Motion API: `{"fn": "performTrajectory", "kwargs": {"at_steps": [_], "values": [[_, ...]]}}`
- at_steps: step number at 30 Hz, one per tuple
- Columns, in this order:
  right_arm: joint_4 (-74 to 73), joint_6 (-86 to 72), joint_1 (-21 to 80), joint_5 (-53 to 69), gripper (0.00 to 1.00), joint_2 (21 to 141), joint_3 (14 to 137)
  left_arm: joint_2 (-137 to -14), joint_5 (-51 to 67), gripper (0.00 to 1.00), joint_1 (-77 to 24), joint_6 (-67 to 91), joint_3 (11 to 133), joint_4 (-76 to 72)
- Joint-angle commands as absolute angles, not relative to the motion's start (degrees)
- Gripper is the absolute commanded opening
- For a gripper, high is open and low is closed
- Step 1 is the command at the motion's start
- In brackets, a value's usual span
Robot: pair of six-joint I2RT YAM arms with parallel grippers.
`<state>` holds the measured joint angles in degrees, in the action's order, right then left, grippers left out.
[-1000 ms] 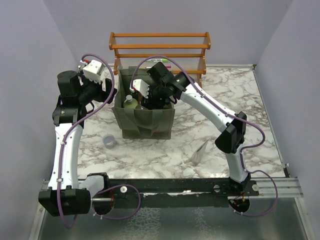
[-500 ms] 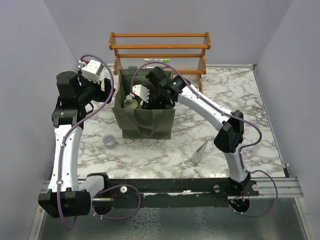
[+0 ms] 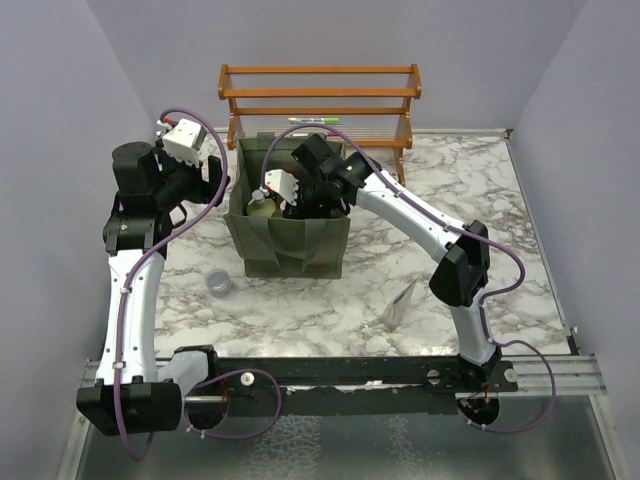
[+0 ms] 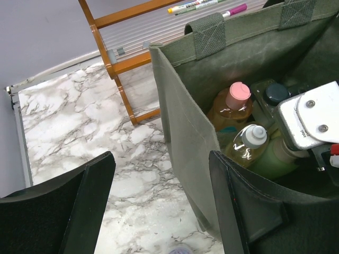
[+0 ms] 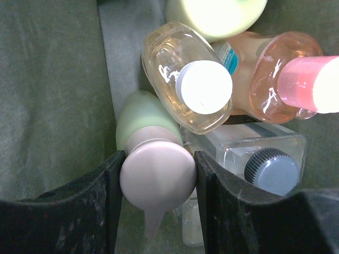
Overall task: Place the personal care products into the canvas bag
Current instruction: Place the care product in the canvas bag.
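**Canvas, plastic and marble at close range**

We see the boxy olive-green canvas bag (image 3: 288, 240) standing upright on the white, grey-veined marble-patterned bench (image 3: 470, 200). Its woven walls are soft and creased, with strap handles stitched to the rim. Our right pincer (image 5: 159, 159) is down inside it, clenched on the rounded pale green plastic pump bottle (image 5: 139, 119). Both black fingers (image 5: 108, 206) press the sides of its smooth, round, pinkish pump head.

Four more bottles are packed in the bag beside it, touching one another:
- a glossy amber bottle with a ribbed white cap (image 5: 188, 79)
- a translucent orange bottle with a pink cap (image 5: 273, 74)
- a square clear bottle with a dark ribbed cap (image 5: 270, 169)
- a pale yellow-green bottle (image 5: 217, 13)

Our left pincer (image 4: 161, 159) is released, jaws wide, beside the bag's left wall. One finger is outside over the bench, the other also outside the bag.

A flat grey pouch (image 3: 402, 303) lies on the bench well apart from the bag, near the right arm (image 3: 420, 215). A small lavender plastic cup (image 3: 218, 283) stands near the bag's front left corner. Behind the bag is an orange-brown wooden slatted rack (image 3: 320, 93) carrying thin green and pink marker pens (image 4: 204, 5). The right wrist's white camera housing (image 4: 312, 119) covers part of the bag's mouth, hiding some of the contents from above.
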<state>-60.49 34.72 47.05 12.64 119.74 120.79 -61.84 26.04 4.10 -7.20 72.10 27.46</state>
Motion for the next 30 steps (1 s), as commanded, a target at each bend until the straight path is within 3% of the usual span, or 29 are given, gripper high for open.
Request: {"fn": "performTrajectory", "kwargs": {"at_steps": [1, 6, 11, 23, 30], "values": [[-57.29, 36.15, 47.02, 9.91, 0.58, 119.56, 122.02, -60.76, 25.58, 0.74, 3.89, -6.83, 73.76, 26.03], [-57.18, 35.45, 47.02, 10.91, 0.73, 118.37, 123.54, -60.49, 25.58, 0.74, 3.95, -6.93, 73.52, 25.99], [-56.84, 34.6, 47.03, 12.24, 0.82, 116.81, 124.92, -60.4, 25.79, 0.74, 3.96, -6.82, 73.19, 25.89], [-53.99, 30.51, 46.98, 16.26, 0.83, 111.06, 127.51, -60.96, 26.22, 0.74, 3.94, -6.09, 75.1, 26.74], [-50.34, 26.33, 47.02, 16.58, 0.83, 107.14, 128.51, -61.61, 29.11, 0.79, 3.89, -7.7, 78.05, 27.97]]}}
